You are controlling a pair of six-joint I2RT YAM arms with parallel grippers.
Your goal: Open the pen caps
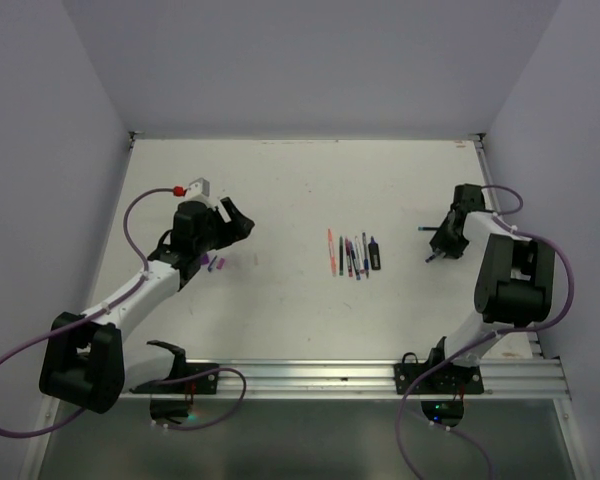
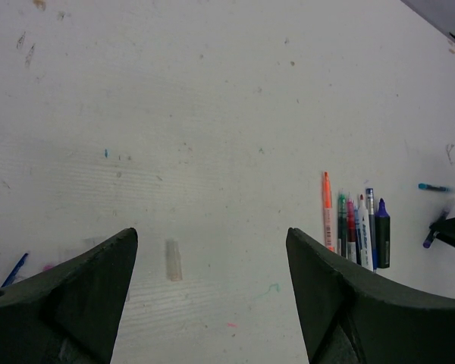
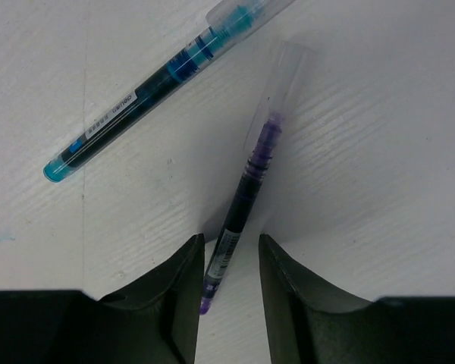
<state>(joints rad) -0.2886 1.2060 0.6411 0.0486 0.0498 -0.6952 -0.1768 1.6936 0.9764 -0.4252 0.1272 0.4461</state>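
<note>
At the right side of the white table (image 1: 280, 190):
- Right gripper (image 3: 230, 241): fingers partly apart, set either side of the near end of 1 purple pen (image 3: 250, 167). A sliver of table shows on both sides of the barrel, so the pincer is released, not clenched.
- Clear cap (image 3: 288, 64): seated on the purple pen at the end away from the fingers, with the purple tip visible inside it.
- 1 teal-blue pen (image 3: 148, 91): lies flat just beside the purple pen, not touching it. A second clear cap (image 3: 239, 14) sits on its end.

At mid-table, between the 2 arms:
- Row of pens (image 1: 355, 256): laid side by side, roughly parallel. An orange pen (image 2: 327, 212) is at the left end and a dark marker (image 2: 381, 235) at the right end. The pens between them are green, red, white and blue. Whether these carry caps cannot be told.

At the left side of the table:
- Left gripper (image 2: 211, 235): fingers spread wide, released, nothing between them, held above the surface.
- Whitish cap (image 2: 173, 260): 1 short translucent tube lying loose on the table, in the gap between the left fingers as the wrist camera sees it, touching neither.
- 2 short purple pieces (image 1: 220, 265): on the table beside the left forearm. They are too small to identify further.
</note>
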